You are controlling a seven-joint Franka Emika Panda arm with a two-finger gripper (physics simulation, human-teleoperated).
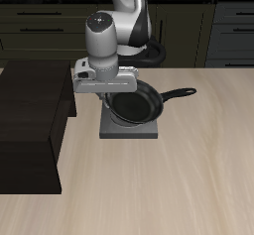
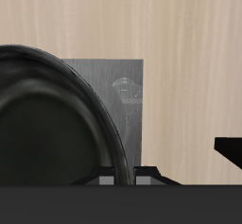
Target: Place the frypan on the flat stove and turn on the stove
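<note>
The flat stove (image 1: pixel 132 130) lies on the pale wooden table (image 1: pixel 189 179), its front strip bare, with the frypan (image 1: pixel 137 102) sitting on it and the pan's long handle (image 1: pixel 179 94) reaching out past the plate's edge. Above the pan's rim hangs the gripper (image 1: pixel 103 95). Its fingers are hidden behind the wrist housing, so their spread and any hold cannot be told; the wrist view shows the frypan's dark curve (image 2: pixel 47 124) across the grey plate (image 2: pixel 113 95).

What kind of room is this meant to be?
Most likely a simulated kitchen: a black frypan sits over a small flat stove on a wooden table, with dark drawer cabinets behind.
</note>
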